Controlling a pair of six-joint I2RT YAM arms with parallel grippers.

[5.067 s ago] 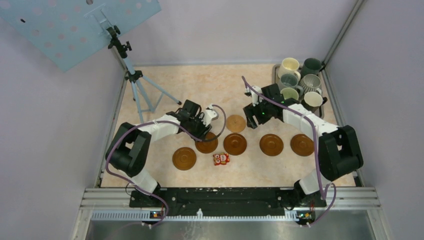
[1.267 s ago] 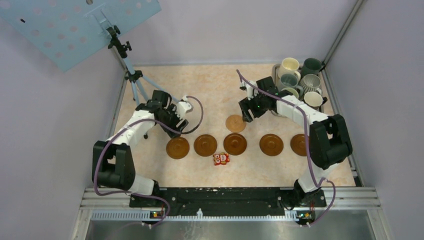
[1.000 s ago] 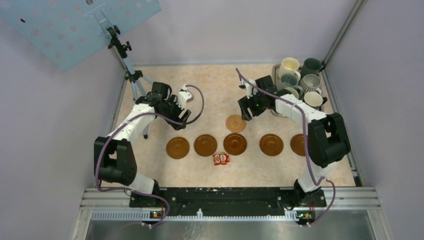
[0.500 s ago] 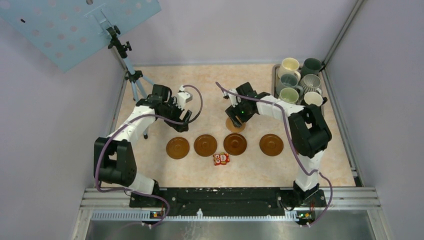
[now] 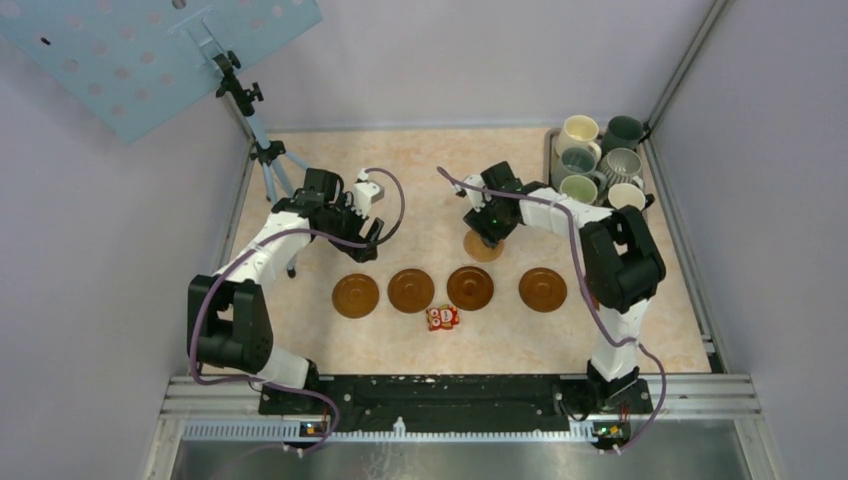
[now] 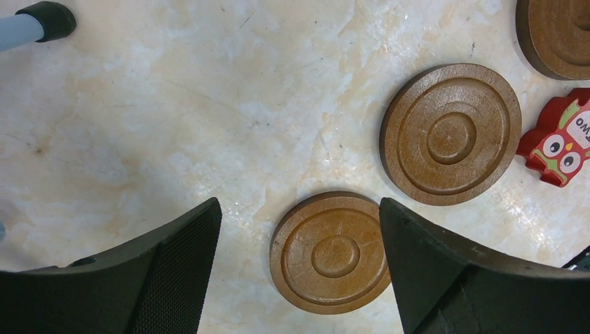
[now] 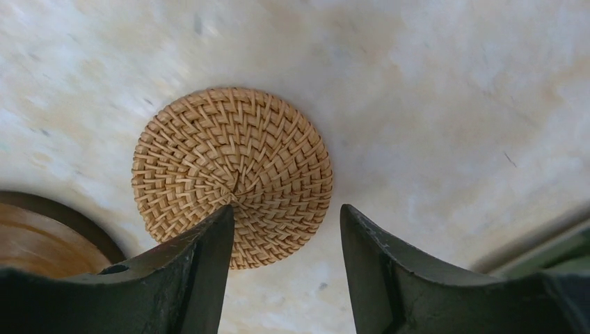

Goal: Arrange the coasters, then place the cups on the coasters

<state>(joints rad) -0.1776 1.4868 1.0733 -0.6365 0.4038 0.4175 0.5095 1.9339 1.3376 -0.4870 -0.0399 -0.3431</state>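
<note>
Several brown wooden coasters lie in a row: (image 5: pixel 355 296), (image 5: pixel 411 290), (image 5: pixel 470 287), (image 5: pixel 543 289). A woven straw coaster (image 5: pixel 486 251) lies behind the row. My right gripper (image 5: pixel 487 235) is down at it, partly open, sliding it right; in the right wrist view one finger covers the woven coaster's (image 7: pixel 232 174) near edge and the other stands over bare table. My left gripper (image 5: pixel 368 240) is open and holds nothing. It hangs behind the leftmost wooden coaster (image 6: pixel 330 252), which shows between its fingers (image 6: pixel 181 264). The cups (image 5: pixel 578 132) stand grouped on a tray (image 5: pixel 551 140) at the back right.
A red-and-white owl packet (image 5: pixel 442 318) lies in front of the row. A tripod (image 5: pixel 270 160) with a blue perforated board stands at the back left, close to my left arm. My right arm stretches across the table's right half.
My right gripper has come down to the woven coaster, its jaws narrowing a little. My left gripper has risen, moved left and opened.
</note>
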